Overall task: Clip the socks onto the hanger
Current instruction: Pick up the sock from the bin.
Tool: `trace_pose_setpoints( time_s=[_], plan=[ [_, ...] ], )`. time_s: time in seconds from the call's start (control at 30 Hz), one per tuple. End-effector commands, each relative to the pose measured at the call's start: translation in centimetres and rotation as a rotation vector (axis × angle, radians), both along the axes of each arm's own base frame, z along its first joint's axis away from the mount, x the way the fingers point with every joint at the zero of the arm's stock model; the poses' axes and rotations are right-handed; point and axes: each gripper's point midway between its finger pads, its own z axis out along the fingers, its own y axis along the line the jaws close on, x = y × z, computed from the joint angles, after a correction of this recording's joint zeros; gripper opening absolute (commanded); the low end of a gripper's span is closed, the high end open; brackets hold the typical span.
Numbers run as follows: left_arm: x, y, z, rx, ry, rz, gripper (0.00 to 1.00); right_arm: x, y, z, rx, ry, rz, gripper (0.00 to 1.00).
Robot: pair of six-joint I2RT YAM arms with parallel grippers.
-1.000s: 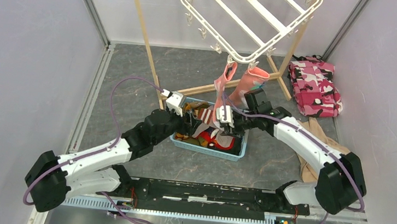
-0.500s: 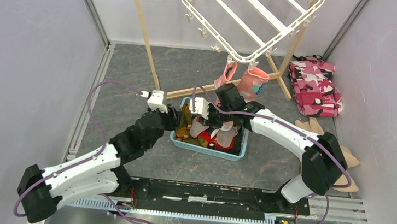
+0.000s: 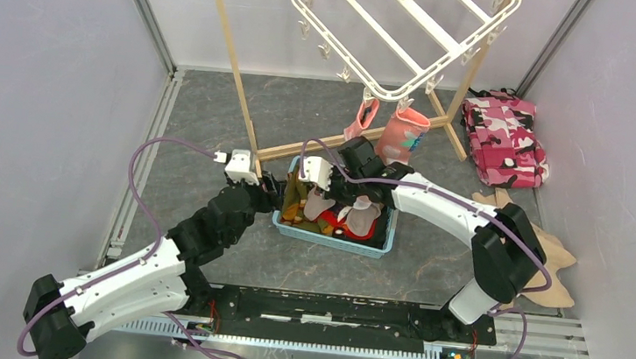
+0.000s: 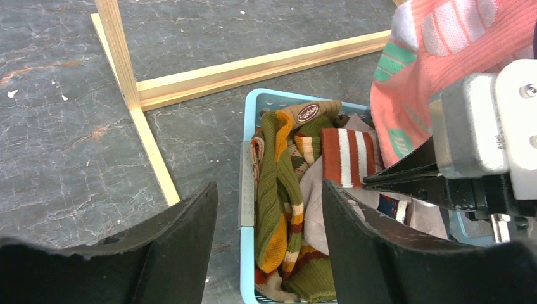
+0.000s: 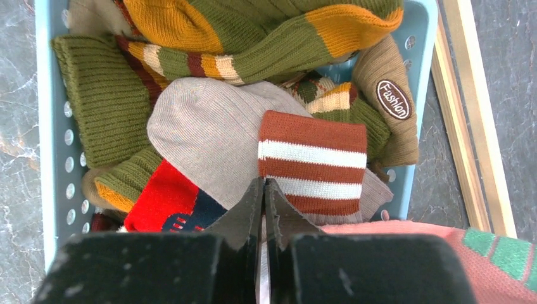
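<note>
The white hanger [image 3: 390,94] hangs at the back, with two salmon-pink socks [image 3: 405,131] clipped to its near corner. More socks fill a light blue basket [image 3: 335,237]. My right gripper [image 5: 264,183] is down in the basket and shut on the grey-brown sock [image 5: 202,126], where it meets its red-white striped cuff [image 5: 313,161]. A bright red sock [image 5: 161,196] lies just in front and to the right of it. Olive and orange striped socks [image 5: 253,38] lie beyond. My left gripper [image 4: 269,190] is open and astride the basket's left rim [image 4: 247,183], holding nothing. A pink sock [image 4: 443,57] hangs close to the right arm.
The light wooden frame stand [image 3: 229,57] straddles the floor behind the basket, its base bar [image 4: 253,66] close to the rim. A pink camouflage cloth [image 3: 505,138] lies at the back right. A tan garment [image 3: 543,272] lies by the right arm's base.
My right gripper has swung left, dropped into the basket and shut on the grey-brown sock. My left gripper has drawn back to the basket's left rim.
</note>
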Motion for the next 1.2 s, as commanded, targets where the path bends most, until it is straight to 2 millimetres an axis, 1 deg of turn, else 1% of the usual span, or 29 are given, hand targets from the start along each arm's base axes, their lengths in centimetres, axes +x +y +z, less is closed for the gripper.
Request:
trace_pose_setpoints(
  time_s=[0.0,0.07,0.13,0.23,0.3,0.4,0.43,0.53,0.67,0.73,0.83,0.93,1.03,1.17],
  plan=[
    [0.3,-0.6,1.1,-0.074,-0.024,-0.001,0.69,0.2,1.4,5.0,0.113,-0.043,0.000,0.03],
    [0.3,-0.8,1.2,-0.082,-0.029,-0.015,0.71,-0.5,1.5,5.8,0.139,-0.029,0.024,0.00],
    [0.2,-1.2,1.3,-0.100,-0.036,-0.032,0.72,-1.2,1.5,6.3,0.161,-0.008,0.046,0.00],
    [0.0,-1.5,1.8,-0.131,-0.051,-0.047,0.75,-2.1,1.3,7.7,0.215,0.031,0.087,0.00],
    [-0.2,-1.7,2.4,-0.159,-0.069,-0.068,0.82,-3.1,1.1,8.9,0.278,0.091,0.139,0.00],
    [-0.9,-2.4,3.9,-0.219,-0.123,-0.128,0.97,-4.2,0.3,10.9,0.387,0.176,0.214,0.00],
    [-1.1,-2.7,4.4,-0.242,-0.144,-0.151,0.99,-4.7,0.0,11.5,0.418,0.198,0.243,0.00],
    [-2.2,-3.2,6.1,-0.288,-0.226,-0.230,1.00,-5.8,-1.3,13.2,0.493,0.227,0.307,0.00],
    [-4.0,-4.4,8.6,-0.290,-0.360,-0.378,1.00,-6.6,-3.3,15.1,0.561,0.234,0.347,0.00],
    [-5.1,-5.4,9.8,-0.274,-0.433,-0.470,1.00,-6.7,-4.1,16.4,0.588,0.225,0.356,0.00],
    [-6.6,-7.2,10.8,-0.221,-0.514,-0.617,1.00,-6.8,-5.0,18.2,0.620,0.219,0.353,0.00],
    [-7.3,-9.1,11.5,-0.155,-0.563,-0.734,1.00,-7.4,-5.6,19.5,0.646,0.226,0.360,0.00],
    [-7.7,-10.7,11.5,-0.087,-0.607,-0.829,1.00,-7.8,-6.1,20.4,0.670,0.229,0.367,0.00],
    [-7.1,-12.0,10.4,0.005,-0.637,-0.875,1.00,-7.8,-6.9,22.8,0.699,0.196,0.373,0.00]
  ],
)
